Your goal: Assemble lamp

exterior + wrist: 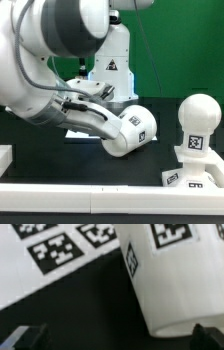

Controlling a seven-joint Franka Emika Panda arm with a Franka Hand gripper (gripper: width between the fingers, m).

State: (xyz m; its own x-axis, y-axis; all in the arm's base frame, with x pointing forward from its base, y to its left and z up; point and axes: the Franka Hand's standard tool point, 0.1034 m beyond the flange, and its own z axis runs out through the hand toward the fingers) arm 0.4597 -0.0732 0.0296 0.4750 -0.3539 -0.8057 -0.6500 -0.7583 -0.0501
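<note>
The arm (55, 60) fills most of the exterior view, bent low over the black bench (100, 165) with its wrist pointed down toward the shade.

The shade (130, 130), a white tapered cup with a square tag on its side, lies tipped over at the middle of the bench, its closed end toward the exterior view's right. It appears to rest against the arm's end, likely so that it can be grasped by its wall and carried to the bulb.

Well apart from the shade, toward the exterior view's right, the bulb (199, 118) stands upright with its round head on top and a tag on its front. It seems to sit already in the base (192, 177), whose tagged foot is partly cut off by the white rail in front.

Behind the shade, under the arm, lies the marker board (45, 258); the wrist view shows its tags just beside the shade's wall.

In the wrist view the hand (115, 336) shows only as two dark fingertips (28, 336) set wide apart, the shade's rim lying between them, untouched as far as can be judged. In the exterior view the hand is in plain sight at the shade's left end.
</note>
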